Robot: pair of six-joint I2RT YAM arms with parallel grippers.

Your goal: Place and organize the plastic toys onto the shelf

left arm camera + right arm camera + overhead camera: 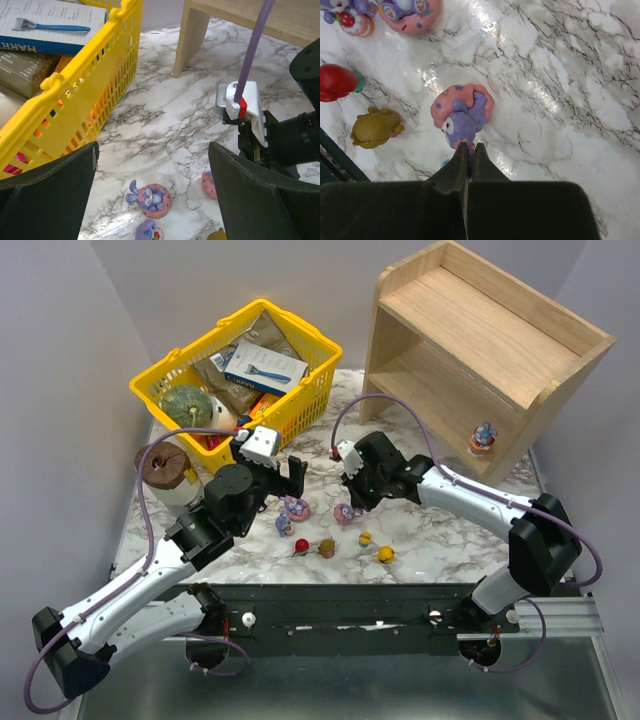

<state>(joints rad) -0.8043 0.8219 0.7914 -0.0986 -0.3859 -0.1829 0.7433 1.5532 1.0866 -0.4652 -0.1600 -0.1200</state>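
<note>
Several plastic toys lie on the marble tabletop between the arms. My right gripper (pixel 467 146) is shut on a thin purple part of a purple-pink long-eared toy (pixel 462 112), which still rests on the table (pixel 347 512). Beside it lie a red toy (pixel 337 81), an olive-brown one (pixel 375 128) and two more purple-pink ones (pixel 407 12). My left gripper (pixel 152 150) hangs wide open above a purple bunny on a pink ring (pixel 150 196), holding nothing. Two small yellow toys (pixel 385 555) lie nearer the front. One figurine (pixel 483 438) stands on the lower tier of the wooden shelf (pixel 520 335).
A yellow basket (pixel 300 400) of boxed groceries and a green gourd (pixel 186 404) stands at the back left, close to my left gripper. A brown-lidded jar (pixel 165 468) is at the left edge. The right arm's purple cable (pixel 252 47) crosses in front of the shelf.
</note>
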